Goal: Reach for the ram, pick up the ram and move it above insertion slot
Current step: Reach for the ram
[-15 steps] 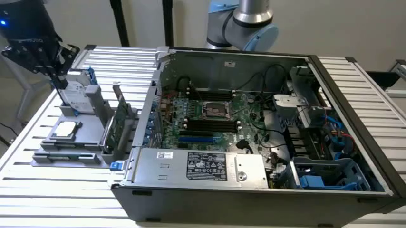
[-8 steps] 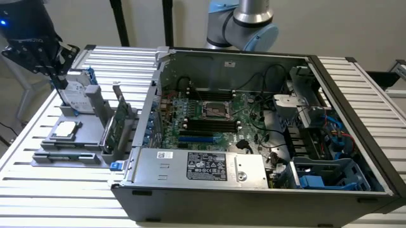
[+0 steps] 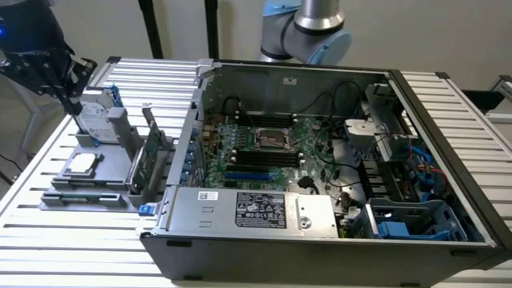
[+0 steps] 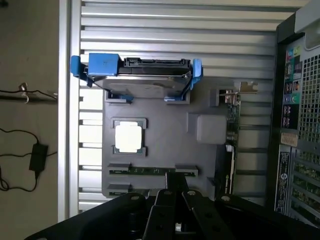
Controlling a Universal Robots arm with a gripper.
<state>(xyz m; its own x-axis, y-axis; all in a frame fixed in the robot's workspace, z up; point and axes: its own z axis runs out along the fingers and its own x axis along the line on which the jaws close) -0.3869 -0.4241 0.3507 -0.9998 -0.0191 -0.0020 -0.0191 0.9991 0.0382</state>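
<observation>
A slatted metal surface (image 3: 48, 240) carries an open computer case (image 3: 320, 258); on the exterior view's left a grey holder (image 3: 112, 168) props up a hard drive (image 3: 96, 115); the ram (image 3: 86, 196) stands on edge in the holder's slot nearest the exterior camera; the tool (image 3: 74, 107) hangs above the holder, pressed together, gripping nothing.

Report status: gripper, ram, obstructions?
Gripper shut, empty, above the grey fixture. Ram untouched, on edge in the fixture's slot. Hard drive upright on same fixture, apart from ram; nothing over ram.
</observation>
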